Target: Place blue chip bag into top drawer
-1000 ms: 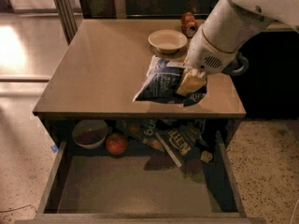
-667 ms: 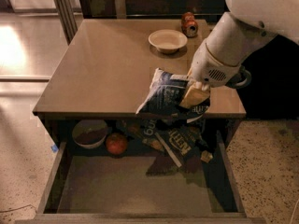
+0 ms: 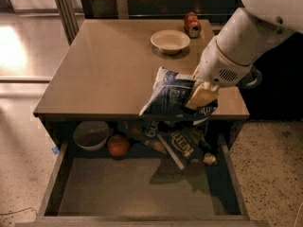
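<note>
The gripper [image 3: 201,96], a tan claw at the end of a smooth white arm [image 3: 246,37], was at the near right edge of the table [image 3: 109,65], clamped on the blue bag [image 3: 170,98]. One tan finger pressed flat against the bag's right side; the other was hidden behind the foil. The blue bag was crumpled, dark navy with white striped patches, and it hung tilted in the air, its lower left corner pointing down and to the left, overlapping the table's near edge and above the far part of the drawer [image 3: 132,188]. The table top was a flat, matte brown slab, square in outline. On its far side stood a shallow, round, pale bowl [image 3: 170,40], and just beyond that, to the right, a small reddish can [image 3: 191,24]. The drawer was pulled out toward the near side, a wide shallow grey tray with a flat, smooth floor and low side walls. Along its far end, under the table's edge, sat a round grey dish [image 3: 91,134] at the left, a round reddish fruit [image 3: 118,145] just beside it, and to the right a heap of crinkled dark bags [image 3: 182,143] with large pale lettering. The drawer floor just in front of the heap was in the blue bag's shadow.
</note>
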`<state>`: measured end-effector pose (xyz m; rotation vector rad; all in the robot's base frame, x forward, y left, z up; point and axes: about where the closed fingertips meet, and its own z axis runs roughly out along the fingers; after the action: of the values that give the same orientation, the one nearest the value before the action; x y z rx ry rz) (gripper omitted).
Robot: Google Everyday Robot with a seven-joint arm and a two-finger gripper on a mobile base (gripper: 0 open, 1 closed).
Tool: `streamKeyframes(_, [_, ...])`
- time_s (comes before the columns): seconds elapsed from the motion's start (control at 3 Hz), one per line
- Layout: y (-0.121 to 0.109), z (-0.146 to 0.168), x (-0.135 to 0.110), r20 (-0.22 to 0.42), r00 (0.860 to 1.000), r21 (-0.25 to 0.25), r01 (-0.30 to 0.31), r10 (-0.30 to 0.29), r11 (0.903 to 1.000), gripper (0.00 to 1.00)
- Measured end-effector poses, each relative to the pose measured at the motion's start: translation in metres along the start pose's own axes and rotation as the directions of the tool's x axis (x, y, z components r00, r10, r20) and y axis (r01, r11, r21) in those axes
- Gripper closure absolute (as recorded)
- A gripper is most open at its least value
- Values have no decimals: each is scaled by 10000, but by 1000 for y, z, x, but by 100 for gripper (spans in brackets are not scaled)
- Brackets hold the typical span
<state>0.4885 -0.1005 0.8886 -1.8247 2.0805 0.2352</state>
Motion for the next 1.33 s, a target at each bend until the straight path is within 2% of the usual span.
streamKeyframes(0.33, [18, -21, 0, 341, 9986, 114, 390, -394, 9992, 100])
streamKeyframes(0.67, [51, -19, 37, 620, 9980, -301, 144, -125, 9994, 100])
streamKeyframes(1.0, [52, -19, 37, 617, 9980, -304, 139, -120, 9994, 100])
streamKeyframes(1.33, [50, -19, 32, 856, 9956, 206, 369, -385, 9991, 100])
